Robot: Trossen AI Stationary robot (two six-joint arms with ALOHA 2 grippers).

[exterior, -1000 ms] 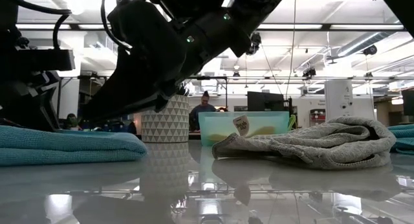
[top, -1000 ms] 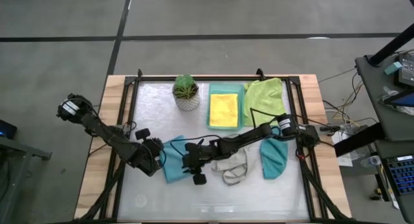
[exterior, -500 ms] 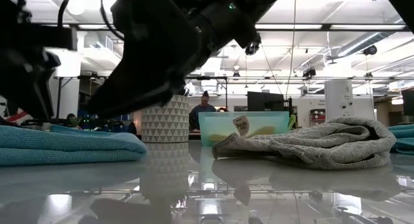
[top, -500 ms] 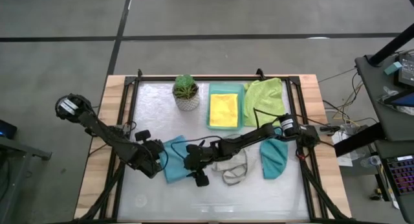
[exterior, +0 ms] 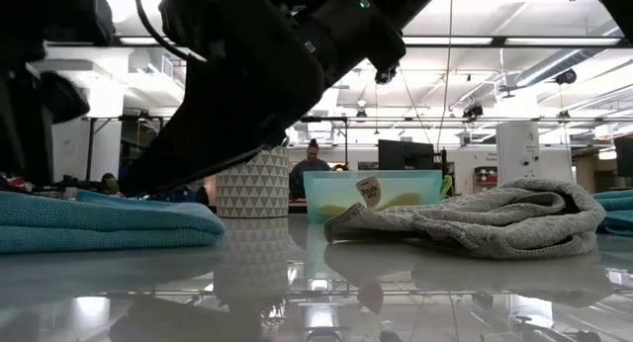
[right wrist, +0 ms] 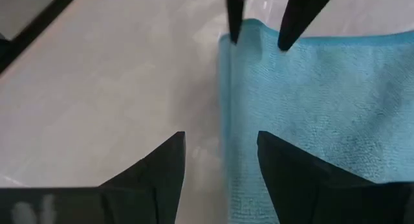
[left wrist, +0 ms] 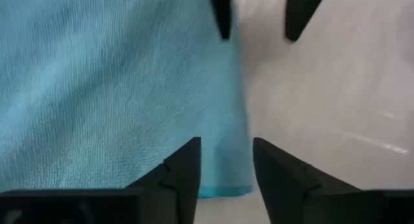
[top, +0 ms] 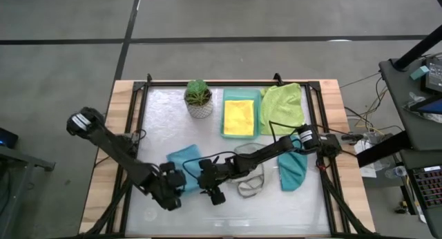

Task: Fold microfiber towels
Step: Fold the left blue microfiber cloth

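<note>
Showing no readable writing anywhere.

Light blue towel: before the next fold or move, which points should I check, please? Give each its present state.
1. Light blue towel lies flat on the table: ok.
2. Left gripper open, holding nothing: ok.
3. Right gripper open, holding nothing: ok.
4. Both grippers sit at the towel's near edge: ok.
5. Fold edges aligned: cannot tell.
6. Grey towel lies apart from the blue one: ok.
</note>
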